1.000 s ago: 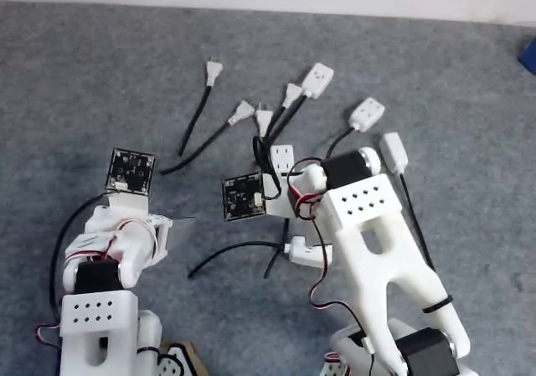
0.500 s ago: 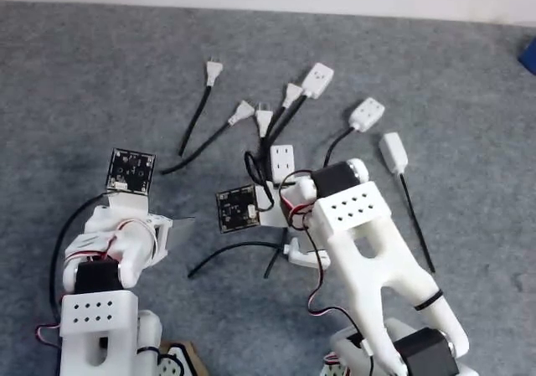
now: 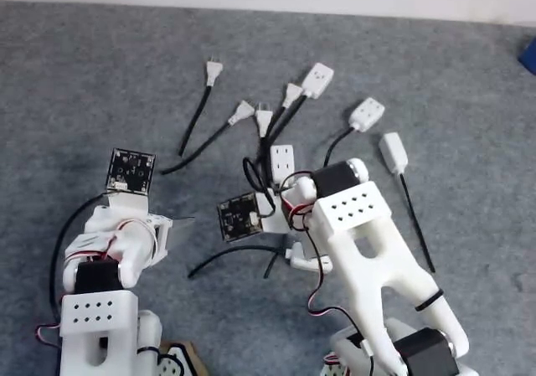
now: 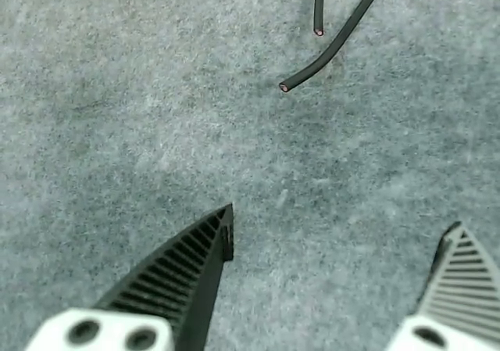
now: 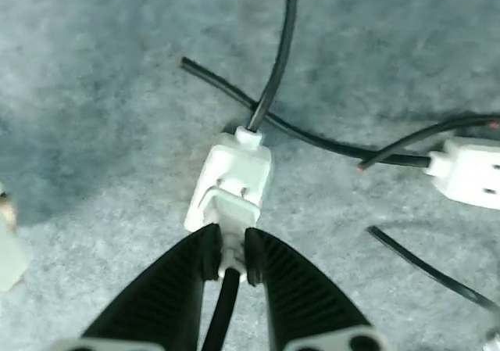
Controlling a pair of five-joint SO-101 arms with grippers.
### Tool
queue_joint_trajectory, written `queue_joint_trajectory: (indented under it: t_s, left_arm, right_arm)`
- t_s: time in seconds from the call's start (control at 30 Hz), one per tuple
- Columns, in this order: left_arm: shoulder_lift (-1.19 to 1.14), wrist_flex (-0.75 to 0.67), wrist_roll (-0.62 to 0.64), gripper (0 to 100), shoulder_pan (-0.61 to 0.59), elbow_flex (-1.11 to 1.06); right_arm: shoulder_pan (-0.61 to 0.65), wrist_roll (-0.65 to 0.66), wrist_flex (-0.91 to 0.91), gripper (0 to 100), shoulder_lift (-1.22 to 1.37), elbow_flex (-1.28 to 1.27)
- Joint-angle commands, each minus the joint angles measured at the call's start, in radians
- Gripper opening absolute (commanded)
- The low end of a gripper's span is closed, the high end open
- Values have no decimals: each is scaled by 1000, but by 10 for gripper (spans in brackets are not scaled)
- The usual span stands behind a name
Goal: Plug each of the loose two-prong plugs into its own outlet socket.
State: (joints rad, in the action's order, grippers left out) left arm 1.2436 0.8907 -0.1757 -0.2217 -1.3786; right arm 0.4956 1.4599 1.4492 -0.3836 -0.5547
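In the right wrist view my right gripper point(image 5: 229, 251) is shut on a white two-prong plug point(image 5: 227, 212) whose black cord runs back between the fingers. The plug's front is over a white outlet socket point(image 5: 237, 167), not yet in it; its prong tips show. The right arm point(image 3: 347, 204) stands over the middle of the table in the high view. Loose plugs point(image 3: 212, 72) point(image 3: 242, 110) point(image 3: 264, 121) lie farther back, with free sockets point(image 3: 317, 79) point(image 3: 367, 112) point(image 3: 394, 151) to their right. My left gripper point(image 4: 341, 222) hangs open over bare carpet at the front left point(image 3: 172, 232).
Black cords cross the grey carpet around the right gripper. Another white socket point(image 5: 469, 171) lies beside it. Two cut cord ends point(image 4: 285, 87) lie ahead of the left gripper. One more socket point(image 3: 283, 158) sits just beyond the right arm's wrist.
The right arm has drawn back toward the table's front and slightly left, carrying its plug and cord along. The left arm has stayed still.
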Motion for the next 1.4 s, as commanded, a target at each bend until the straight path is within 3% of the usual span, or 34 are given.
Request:
queue_joint_trajectory:
  t_s: [0.0,0.47,0.73,1.37]
  left_arm:
    - [4,-17,6,394,-4,5]
    - [2,-15,6,396,-4,7]
    - [2,-15,6,396,-2,7]
    - [2,-15,6,396,-2,8]
  right_arm:
    - [15,35,7,9,-54,5]
    - [18,32,-30,9,-77,-12]
    - [18,31,-153,9,-79,-119]
    - [74,31,-182,9,-77,-211]
